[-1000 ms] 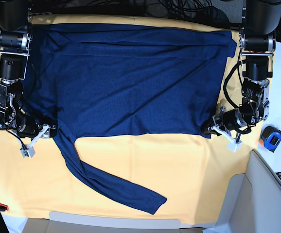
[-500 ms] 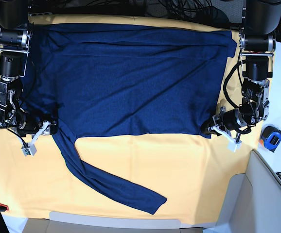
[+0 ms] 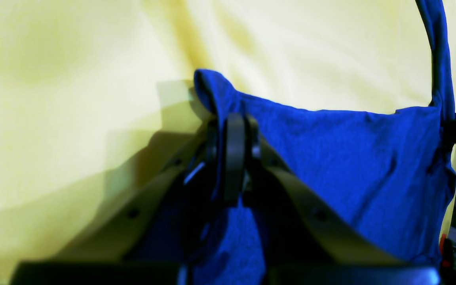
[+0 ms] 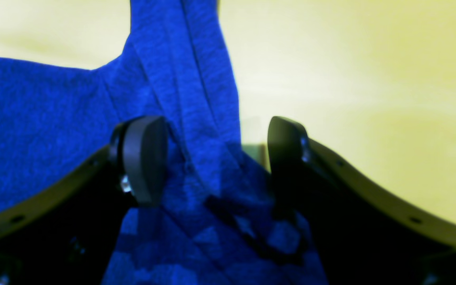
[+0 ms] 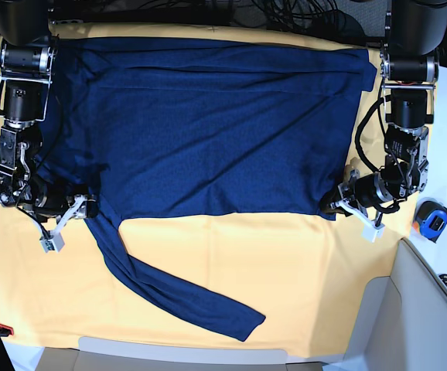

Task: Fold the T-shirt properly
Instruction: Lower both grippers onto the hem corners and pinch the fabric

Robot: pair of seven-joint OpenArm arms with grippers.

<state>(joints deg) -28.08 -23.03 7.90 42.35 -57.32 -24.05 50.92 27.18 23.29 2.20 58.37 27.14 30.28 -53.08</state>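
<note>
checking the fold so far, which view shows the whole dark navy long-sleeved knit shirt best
The base view: the dark navy long-sleeved knit shirt lies whole on the yellow cloth, one sleeve trailing toward the near edge. The left wrist view shows only a corner pinched in the shut left gripper; the right wrist view shows only a bunched fold between the open right gripper fingers.

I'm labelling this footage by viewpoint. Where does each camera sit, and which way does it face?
Base: high above, looking down on the T-shirt spread over the yellow cloth; both arms show.
Left wrist: on the left arm, looking along the left gripper, pinched shut on a shirt corner.
Right wrist: on the right arm, looking past the right gripper, jaws open astride a bunched fold.
Shared: all three show shirt and cloth.
</note>
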